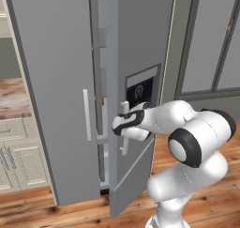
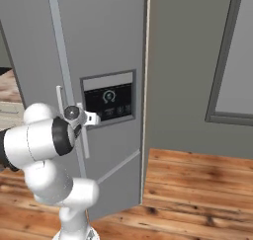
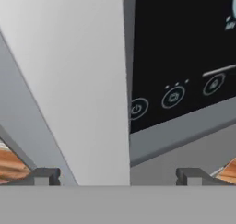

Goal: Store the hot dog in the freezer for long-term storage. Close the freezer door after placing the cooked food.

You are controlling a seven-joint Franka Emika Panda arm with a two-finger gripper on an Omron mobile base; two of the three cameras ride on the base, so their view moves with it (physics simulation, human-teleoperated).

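My claw (image 3: 117,177) sits right up against the outer face of the freezer door (image 1: 136,44), its two dark fingertips (image 3: 44,176) spread wide apart with nothing between them. Between the tips, just ahead, runs the door's pale vertical handle (image 3: 99,80), a long upright bar; immediately beside it is the black dispenser panel (image 3: 184,48) with its small round icons. From the left base camera, my hand is level with the handle's upper-middle part, just below the panel.

The door's long axis stands upright, and the door hangs partly open, swung out from the freezer (image 1: 51,81). A narrow dark gap separates its inner edge from the plain grey door (image 1: 56,58) beside it. The move ahead, as I judge it, turns on this: the door face lies directly in front of my claw, so pressing forward into it should swing it toward the cabinet.

Through the gap I make out grey shelf edges and a tiny reddish speck, too small to name. I cannot tell where the hot dog is; if it is stored, it is hidden behind the door.
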